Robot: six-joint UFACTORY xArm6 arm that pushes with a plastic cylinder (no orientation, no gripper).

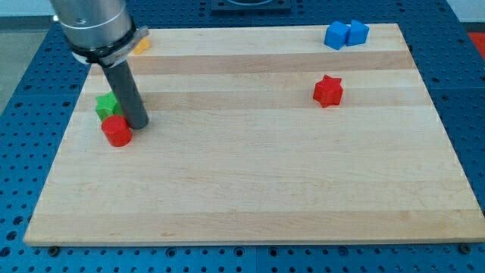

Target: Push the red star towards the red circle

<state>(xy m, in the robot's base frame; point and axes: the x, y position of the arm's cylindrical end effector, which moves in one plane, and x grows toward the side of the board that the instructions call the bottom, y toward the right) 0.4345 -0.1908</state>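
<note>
Red star-shaped block (328, 90) sits in the upper right part of the light wooden board (258, 189), lying flat, nothing touching it. It's well apart from everything on the view's left.

Red circle, a short red cylinder block (117, 131), is near the board's left edge, far across from the red star and slightly lower in the view. Open wood lies between the two.

My tip (137, 124) is down at the board just beside the red circle, on its right and slightly toward the view's top. Looks touching or nearly so; can't tell which. The dark rod runs up and left to the grey arm housing at the view's top left. No claw on this rig, just the rod, so no spread or pinch state to report. Tip is well apart from the red star.

Green block (107, 105), shape unclear, partly hidden by the rod, sits just above the red circle, close to it or touching.

Orange-yellow block (140, 45) peeks out from behind the arm housing near the board's top left edge; shape not readable.

Two blue blocks at the top right edge, touching each other: blue block on the left (336, 35), blue block on the right (357, 32). Both above the red star, near it but clear of it.

Board rests on a blue perforated table (23, 114).
</note>
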